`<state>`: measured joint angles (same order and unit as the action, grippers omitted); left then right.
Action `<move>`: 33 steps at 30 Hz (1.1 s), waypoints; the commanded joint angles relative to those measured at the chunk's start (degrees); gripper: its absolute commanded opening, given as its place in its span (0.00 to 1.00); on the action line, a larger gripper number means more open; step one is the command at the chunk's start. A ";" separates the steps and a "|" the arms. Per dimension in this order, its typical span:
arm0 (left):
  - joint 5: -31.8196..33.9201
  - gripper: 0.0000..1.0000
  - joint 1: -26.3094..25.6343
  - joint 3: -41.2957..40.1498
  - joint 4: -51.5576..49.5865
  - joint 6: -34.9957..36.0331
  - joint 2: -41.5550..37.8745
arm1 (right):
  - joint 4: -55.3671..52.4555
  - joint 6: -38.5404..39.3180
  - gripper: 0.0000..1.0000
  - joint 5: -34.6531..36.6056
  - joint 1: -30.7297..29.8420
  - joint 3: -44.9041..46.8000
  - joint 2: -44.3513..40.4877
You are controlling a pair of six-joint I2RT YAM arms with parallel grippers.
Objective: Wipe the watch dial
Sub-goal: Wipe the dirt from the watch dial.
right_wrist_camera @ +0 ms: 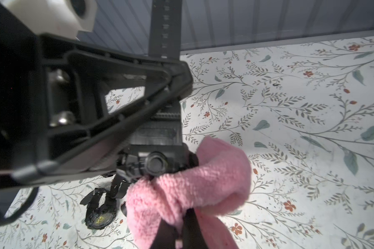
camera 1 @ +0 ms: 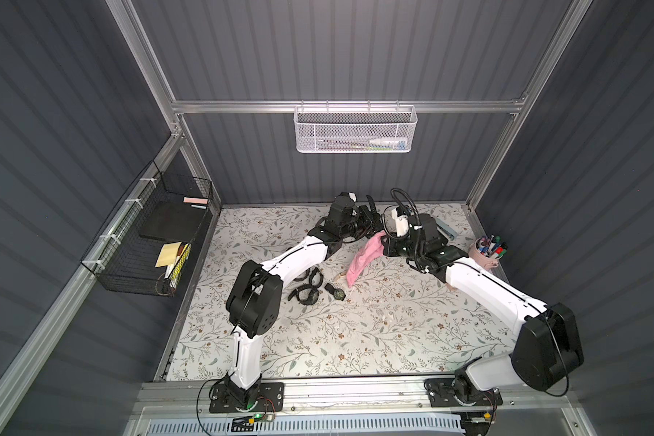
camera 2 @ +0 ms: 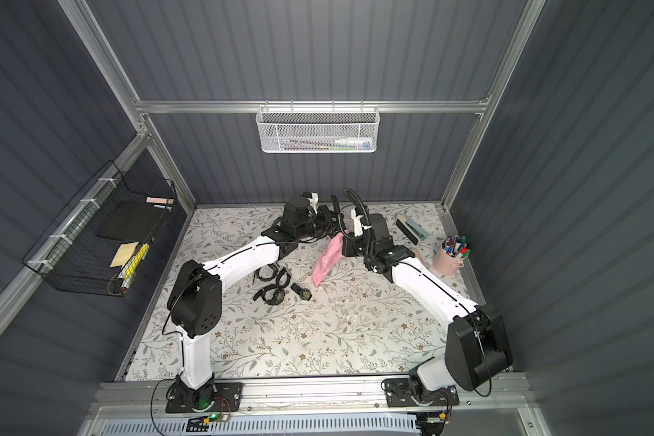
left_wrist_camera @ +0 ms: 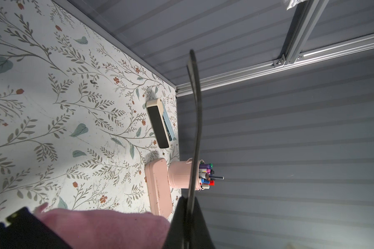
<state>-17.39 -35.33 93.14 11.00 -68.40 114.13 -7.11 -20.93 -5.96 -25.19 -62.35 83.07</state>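
Your left claw is clamping shut on the watch at its strap, holding it raised above the back of the desk. Your right claw is pinching the pink cloth, fully closed, and pressing it against the watch case. Other watches are lying on the desk below.

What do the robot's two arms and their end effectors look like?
The left arm and right arm have white rounded links, bulky black joint housings and thin black cables. The left end effector and right end effector are black; the left's fingers are open triangular frames. A corrugated black hose runs at the right wrist.
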 commanded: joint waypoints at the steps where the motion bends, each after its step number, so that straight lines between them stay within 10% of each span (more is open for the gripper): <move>1: -2.28 0.00 -0.76 0.64 2.88 -1.58 -2.25 | 3.71 -1.75 0.00 3.26 0.41 0.86 -0.52; 11: -2.65 0.00 -0.79 1.18 2.18 -1.62 -2.52 | 0.11 -2.56 0.00 5.13 1.15 0.85 -2.55; 24: -0.68 0.00 -0.87 3.66 1.65 -1.39 -0.76 | 4.44 0.08 0.00 -10.25 0.54 3.73 -7.03; 33: -0.06 0.00 -1.90 0.96 1.56 -1.02 -1.58 | 8.41 -1.36 0.00 -4.22 0.80 -1.36 -2.96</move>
<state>-17.56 -36.32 95.07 12.16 -69.65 114.13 -3.33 -21.63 -12.80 -24.53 -61.76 78.83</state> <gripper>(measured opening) 0.072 0.063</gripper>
